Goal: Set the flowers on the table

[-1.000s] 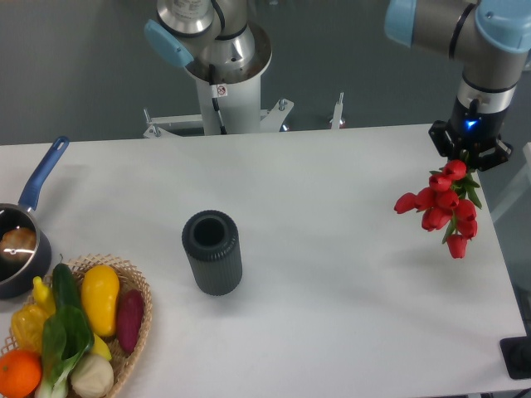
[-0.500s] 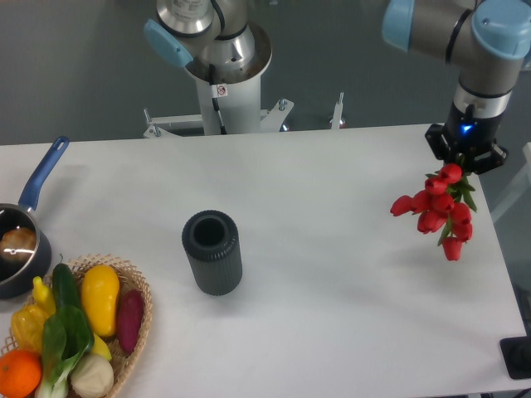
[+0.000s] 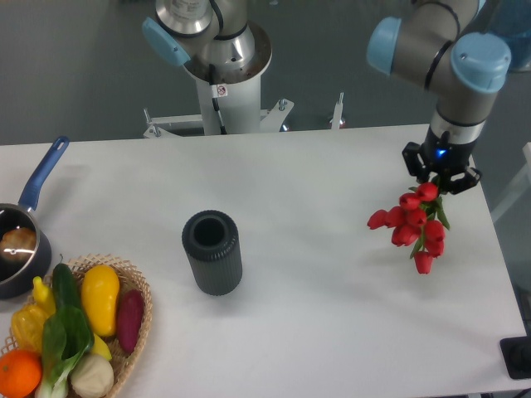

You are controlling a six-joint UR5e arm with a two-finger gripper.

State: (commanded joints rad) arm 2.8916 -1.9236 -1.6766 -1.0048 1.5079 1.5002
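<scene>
The flowers (image 3: 412,224), a small bunch of red tulip buds with green stems, hang buds-down from my gripper (image 3: 439,176) over the right part of the white table (image 3: 332,282). The gripper is shut on the stem end of the bunch. Its fingers are mostly hidden behind the wrist body and the buds. I cannot tell whether the lowest buds touch the tabletop.
A dark ribbed cylinder (image 3: 212,252) stands upright at the table's middle left. A wicker basket of vegetables (image 3: 79,327) sits at the front left corner. A blue-handled pot (image 3: 21,240) stands at the left edge. The arm's base (image 3: 222,75) rises behind the table.
The gripper has moved left and slightly toward the table's middle, carrying the flowers with it. The bunch stays held. Nothing else has moved.
</scene>
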